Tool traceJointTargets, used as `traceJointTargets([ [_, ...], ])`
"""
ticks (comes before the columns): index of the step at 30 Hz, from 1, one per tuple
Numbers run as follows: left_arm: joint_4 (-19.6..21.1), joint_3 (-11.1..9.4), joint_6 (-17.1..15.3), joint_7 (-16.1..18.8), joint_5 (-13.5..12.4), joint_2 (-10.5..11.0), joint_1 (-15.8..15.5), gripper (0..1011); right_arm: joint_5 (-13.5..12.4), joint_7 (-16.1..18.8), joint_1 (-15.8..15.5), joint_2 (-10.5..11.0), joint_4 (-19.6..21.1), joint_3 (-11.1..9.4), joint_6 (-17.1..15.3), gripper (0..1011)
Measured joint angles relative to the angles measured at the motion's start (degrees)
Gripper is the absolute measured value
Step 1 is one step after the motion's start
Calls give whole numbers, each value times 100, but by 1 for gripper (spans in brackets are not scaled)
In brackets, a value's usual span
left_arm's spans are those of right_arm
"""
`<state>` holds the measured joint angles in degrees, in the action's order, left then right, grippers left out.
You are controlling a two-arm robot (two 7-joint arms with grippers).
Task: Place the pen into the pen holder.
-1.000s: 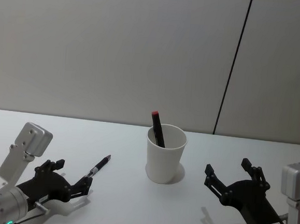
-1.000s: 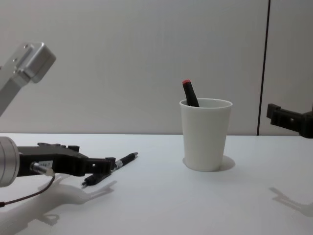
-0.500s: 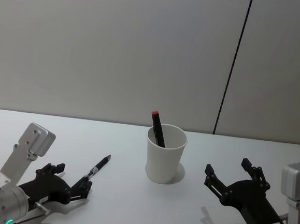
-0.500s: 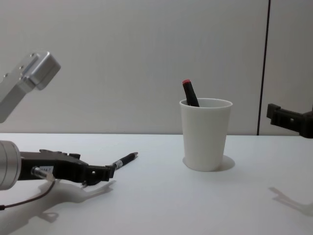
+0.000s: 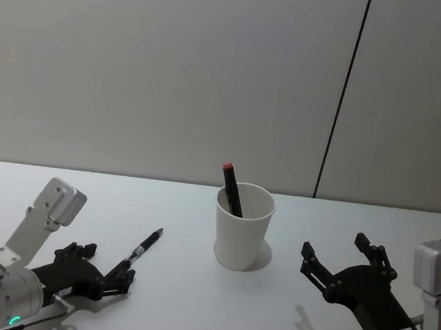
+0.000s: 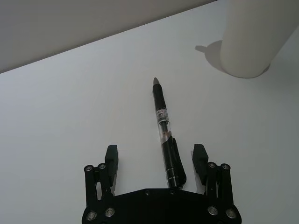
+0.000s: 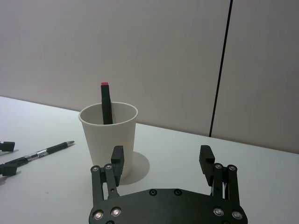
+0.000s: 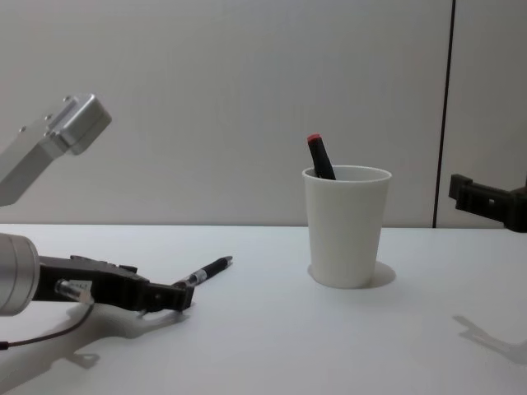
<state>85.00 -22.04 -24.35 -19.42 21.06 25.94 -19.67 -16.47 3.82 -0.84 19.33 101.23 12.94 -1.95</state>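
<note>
1. Low over the near left of the white counter [image 5: 179, 299]: left hand [image 6: 155, 154], fingers spread wide, closed on nothing.
2. Between those fingers, flat on the counter: rear end of the pen [image 6: 164, 135], black with a clear barrel, touching neither finger, tip aimed to the left of the pen holder [image 5: 243, 228].
3. Near mid-counter, upright, well apart from the pen's tip: that pen holder, a plain white paper cup with a rolled rim.
4. Inside the cup, leaning against its rim: a dark marker [image 5: 232, 187] with a red cap, top poking above the rim.
5. On the right, raised above the counter and apart from the cup: right hand [image 7: 161, 156], fingers wide open, empty, pointed toward the cup.
6. Behind everything: a pale wall [image 5: 174, 70] with one dark vertical seam [image 5: 341, 113].
</note>
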Motion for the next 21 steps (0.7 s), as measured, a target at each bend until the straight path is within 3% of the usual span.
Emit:
traceJointTargets([
  [21, -164, -68, -243, -85, -116, -68, -206, 1004, 0, 1, 0, 0, 0, 0, 0, 1001],
])
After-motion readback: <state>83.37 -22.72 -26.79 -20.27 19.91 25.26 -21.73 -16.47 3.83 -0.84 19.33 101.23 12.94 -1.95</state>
